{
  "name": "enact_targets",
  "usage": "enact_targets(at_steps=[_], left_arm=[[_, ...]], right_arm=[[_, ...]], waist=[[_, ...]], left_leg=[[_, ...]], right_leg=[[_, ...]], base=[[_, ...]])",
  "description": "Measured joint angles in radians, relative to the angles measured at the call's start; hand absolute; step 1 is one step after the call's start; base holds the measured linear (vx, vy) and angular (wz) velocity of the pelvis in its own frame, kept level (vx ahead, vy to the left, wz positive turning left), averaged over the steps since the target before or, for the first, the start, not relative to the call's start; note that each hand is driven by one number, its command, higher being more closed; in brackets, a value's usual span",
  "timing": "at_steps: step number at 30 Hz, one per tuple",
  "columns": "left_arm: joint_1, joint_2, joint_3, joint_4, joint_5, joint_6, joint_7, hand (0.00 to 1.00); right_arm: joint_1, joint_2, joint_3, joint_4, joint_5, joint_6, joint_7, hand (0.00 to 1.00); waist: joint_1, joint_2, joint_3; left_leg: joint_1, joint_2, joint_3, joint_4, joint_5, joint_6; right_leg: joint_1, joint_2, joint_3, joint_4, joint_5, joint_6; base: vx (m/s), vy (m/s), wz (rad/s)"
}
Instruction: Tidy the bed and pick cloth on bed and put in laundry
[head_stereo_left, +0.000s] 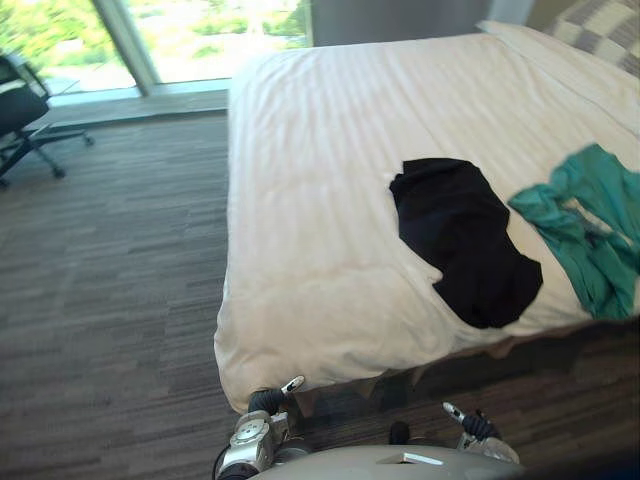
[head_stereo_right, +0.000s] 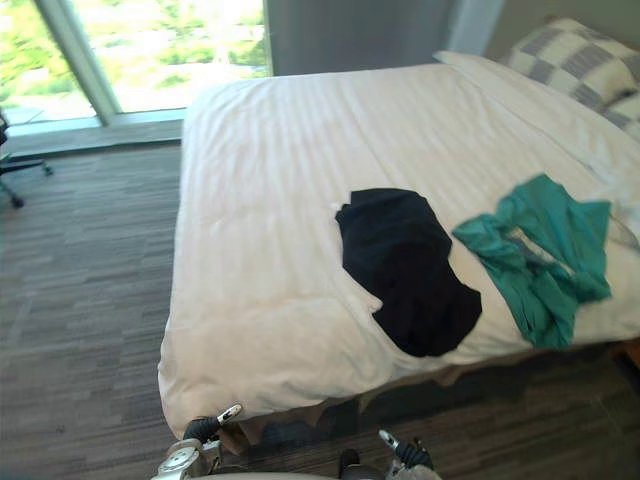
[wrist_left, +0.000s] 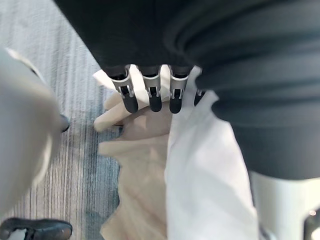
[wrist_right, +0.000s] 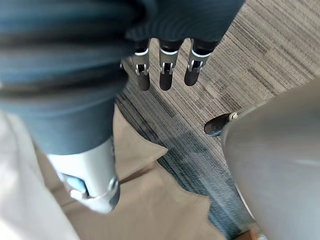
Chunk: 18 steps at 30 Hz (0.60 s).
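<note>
A black cloth (head_stereo_left: 460, 235) lies crumpled on the white bed (head_stereo_left: 320, 180), near its front edge. Just to its right, a teal cloth (head_stereo_left: 590, 230) is bunched up and reaches the bed's right side. My left hand (head_stereo_left: 266, 402) hangs low in front of the bed's near corner. Its fingers (wrist_left: 155, 97) are straight and hold nothing, close to the overhanging white sheet (wrist_left: 210, 180). My right hand (head_stereo_left: 476, 425) hangs low below the bed's front edge, under the black cloth. Its fingers (wrist_right: 167, 75) are straight and empty above the carpet.
Checked pillows (head_stereo_right: 575, 55) lie at the head of the bed, far right. A beige bed skirt (wrist_left: 145, 165) hangs under the sheet. Grey carpet (head_stereo_left: 110, 270) spreads to the left of the bed. An office chair (head_stereo_left: 20, 110) stands far left by the window (head_stereo_left: 200, 30).
</note>
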<state>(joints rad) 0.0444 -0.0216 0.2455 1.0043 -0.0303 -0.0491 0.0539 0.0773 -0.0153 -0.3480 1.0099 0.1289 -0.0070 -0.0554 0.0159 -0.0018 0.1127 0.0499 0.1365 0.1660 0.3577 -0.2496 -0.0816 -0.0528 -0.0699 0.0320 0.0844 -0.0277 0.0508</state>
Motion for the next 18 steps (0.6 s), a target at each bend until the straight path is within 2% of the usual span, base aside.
enact_targets(at_steps=[2,3,4,5,6,8,11,13,14,16,17,18], left_arm=[[0.006,0.007,-0.003,0.000,0.000,-0.001,0.000,0.00],[0.008,0.010,-0.014,0.001,0.000,-0.001,0.000,0.00],[0.008,0.019,-0.025,0.002,0.001,-0.001,-0.001,0.00],[0.003,0.037,-0.048,0.004,0.002,-0.001,0.000,0.00],[0.000,0.053,-0.055,0.016,0.003,0.000,0.000,0.00],[-0.003,0.065,-0.078,0.040,0.004,0.001,0.000,0.00],[0.007,0.068,-0.084,0.044,0.008,0.008,-0.002,0.00],[0.018,0.065,-0.077,0.049,0.011,0.009,-0.003,0.00],[0.009,0.054,-0.051,0.063,0.009,0.013,-0.002,0.00],[0.008,0.045,-0.007,0.063,0.006,0.028,0.000,0.00],[0.013,0.041,0.005,0.064,0.006,0.037,0.005,0.00],[0.008,0.026,0.008,0.057,0.006,0.039,0.018,0.00]], right_arm=[[0.003,0.004,0.010,0.002,-0.007,0.000,0.001,0.00],[0.004,0.003,0.007,0.003,-0.007,0.000,0.001,0.00],[0.006,0.009,0.004,0.014,-0.008,0.001,0.000,0.00],[0.007,0.014,0.004,0.012,-0.009,0.000,0.001,0.00],[0.017,0.016,0.005,0.012,-0.012,0.001,0.001,0.00],[0.044,0.014,0.006,0.011,-0.016,0.001,-0.001,0.00],[0.040,0.011,0.010,0.006,-0.015,0.000,-0.008,0.00],[0.035,0.000,0.036,-0.007,-0.015,0.000,-0.009,0.00],[0.030,-0.004,0.053,-0.027,-0.015,-0.002,-0.010,0.00],[0.015,0.000,0.067,-0.033,-0.015,-0.001,-0.017,0.00],[0.005,-0.004,0.064,-0.038,-0.011,-0.001,-0.019,0.00],[-0.009,-0.001,0.048,-0.063,-0.003,-0.002,-0.023,0.00]], waist=[[-0.006,-0.003,-0.005],[-0.018,0.004,-0.021],[-0.026,-0.018,-0.023],[-0.031,-0.026,-0.022],[-0.034,-0.049,-0.027],[-0.035,-0.056,-0.032],[-0.047,-0.051,-0.030],[-0.045,-0.030,-0.018],[-0.038,-0.016,-0.005],[-0.036,-0.017,0.016],[-0.036,0.005,0.028],[-0.048,0.020,0.038]], left_leg=[[0.002,-0.011,-0.070,-0.012,-0.037,-0.001],[0.004,-0.014,-0.088,-0.068,-0.072,0.005],[0.001,-0.030,-0.078,-0.097,-0.071,0.014],[0.004,-0.042,-0.063,-0.127,-0.055,0.021],[0.025,-0.064,-0.053,-0.161,-0.039,0.028],[0.071,-0.085,-0.020,-0.215,-0.017,0.036],[0.102,-0.106,0.055,-0.249,-0.011,0.044],[0.113,-0.106,0.129,-0.252,-0.012,0.043],[0.119,-0.098,0.189,-0.250,-0.011,0.045],[0.142,-0.099,0.279,-0.250,-0.007,0.055],[0.144,-0.088,0.318,-0.250,-0.008,0.066],[0.162,-0.058,0.363,-0.263,-0.010,0.063]], right_leg=[[-0.025,0.010,0.038,0.002,0.009,0.010],[-0.055,0.015,0.040,0.001,0.027,0.021],[-0.074,0.006,0.047,0.000,0.043,0.024],[-0.082,-0.006,0.048,-0.007,0.055,0.023],[-0.084,-0.021,0.059,-0.015,0.073,0.030],[-0.078,-0.031,0.084,-0.016,0.086,0.049],[-0.089,-0.032,0.140,-0.046,0.128,0.061],[-0.108,-0.011,0.127,-0.064,0.182,0.035],[-0.118,0.003,0.068,-0.080,0.230,-0.003],[-0.115,0.020,-0.035,-0.105,0.266,-0.057],[-0.122,0.019,-0.085,-0.082,0.222,-0.091],[-0.194,-0.001,-0.202,0.125,0.114,-0.131]], base=[[-0.09,0.140,-0.72],[-0.09,0.143,-0.55],[-0.07,0.123,-0.36],[-0.03,0.102,-0.33],[-0.03,0.088,-0.32],[0.02,0.093,-0.44],[0.02,0.101,-0.72],[-0.02,0.054,-1.15],[-0.03,0.017,-1.10],[-0.07,-0.011,-1.20],[-0.09,-0.067,-1.13],[-0.06,-0.067,-0.67]])
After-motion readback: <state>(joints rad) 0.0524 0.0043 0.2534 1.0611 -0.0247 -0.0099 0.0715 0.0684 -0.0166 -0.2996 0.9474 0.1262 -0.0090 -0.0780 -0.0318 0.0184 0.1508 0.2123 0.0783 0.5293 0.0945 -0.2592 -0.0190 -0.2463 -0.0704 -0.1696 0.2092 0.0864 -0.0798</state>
